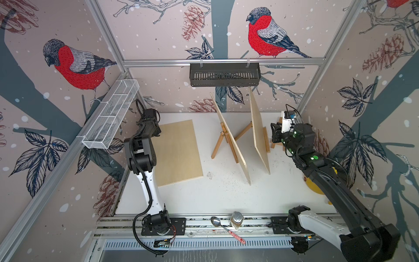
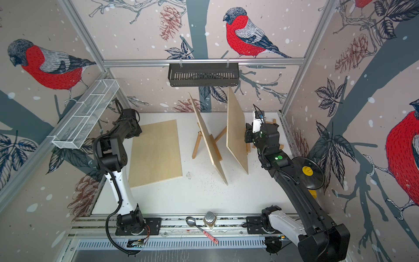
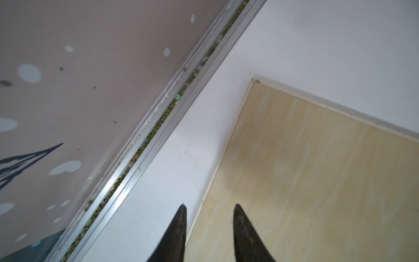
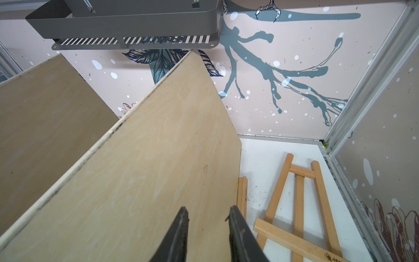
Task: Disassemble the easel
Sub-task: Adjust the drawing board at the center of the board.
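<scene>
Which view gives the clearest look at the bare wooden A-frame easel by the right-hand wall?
The right wrist view: the bare wooden A-frame easel shows legs and crossbars unobstructed. In both top views the right arm hides most of it; only a wooden end peeks out. The left wrist view misses it.

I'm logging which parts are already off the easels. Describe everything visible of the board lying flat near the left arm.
The flat board is a thin rectangular plywood sheet, pale with faint grain and a lighter edge. It lies flat on the white table, in its left part, with nothing on it. The left gripper sits over one long edge near the far corner, jaws apart, holding nothing.
</scene>
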Tool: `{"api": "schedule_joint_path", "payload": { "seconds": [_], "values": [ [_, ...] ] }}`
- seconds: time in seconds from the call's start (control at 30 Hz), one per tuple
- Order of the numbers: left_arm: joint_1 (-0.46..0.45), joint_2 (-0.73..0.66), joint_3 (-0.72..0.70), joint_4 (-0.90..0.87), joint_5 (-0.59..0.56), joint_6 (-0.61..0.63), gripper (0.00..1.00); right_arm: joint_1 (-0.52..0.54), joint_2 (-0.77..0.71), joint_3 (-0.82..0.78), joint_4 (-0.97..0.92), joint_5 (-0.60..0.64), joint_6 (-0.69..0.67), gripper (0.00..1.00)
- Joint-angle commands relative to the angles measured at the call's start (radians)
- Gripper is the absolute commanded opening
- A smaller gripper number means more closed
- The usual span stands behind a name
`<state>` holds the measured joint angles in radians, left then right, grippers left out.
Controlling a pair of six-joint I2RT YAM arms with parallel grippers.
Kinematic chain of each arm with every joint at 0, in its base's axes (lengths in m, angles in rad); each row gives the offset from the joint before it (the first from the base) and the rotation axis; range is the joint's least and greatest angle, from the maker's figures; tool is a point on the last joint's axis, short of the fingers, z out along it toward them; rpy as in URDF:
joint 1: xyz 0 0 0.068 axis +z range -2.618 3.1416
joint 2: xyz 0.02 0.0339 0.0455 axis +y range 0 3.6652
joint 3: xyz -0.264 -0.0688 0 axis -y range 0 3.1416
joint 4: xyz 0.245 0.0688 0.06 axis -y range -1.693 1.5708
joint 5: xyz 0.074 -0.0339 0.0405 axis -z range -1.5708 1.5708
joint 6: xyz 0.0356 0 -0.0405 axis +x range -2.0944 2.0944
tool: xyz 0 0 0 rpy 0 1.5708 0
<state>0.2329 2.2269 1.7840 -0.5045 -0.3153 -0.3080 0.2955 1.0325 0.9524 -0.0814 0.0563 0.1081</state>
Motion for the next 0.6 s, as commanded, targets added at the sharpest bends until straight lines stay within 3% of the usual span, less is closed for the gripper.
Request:
{"api": "schedule_joint_path", "payload": {
  "seconds": [0.0,0.17,0.4,0.57],
  "values": [
    [0.022,0.042,0.056,0.029,0.077,-0.034,0.35,0.0,-0.001,-0.008,0.041,-0.007,-0.001,0.32],
    [0.026,0.137,0.171,-0.021,0.058,-0.032,0.34,0.001,0.012,-0.017,0.038,0.009,-0.002,0.33],
    [0.05,0.185,0.214,-0.003,0.171,-0.06,0.33,0.001,0.045,-0.013,0.037,0.016,-0.005,0.33],
    [0.068,0.198,0.213,0.003,0.186,-0.074,0.33,0.001,0.057,-0.014,0.033,0.015,-0.006,0.33]
  ]
}}
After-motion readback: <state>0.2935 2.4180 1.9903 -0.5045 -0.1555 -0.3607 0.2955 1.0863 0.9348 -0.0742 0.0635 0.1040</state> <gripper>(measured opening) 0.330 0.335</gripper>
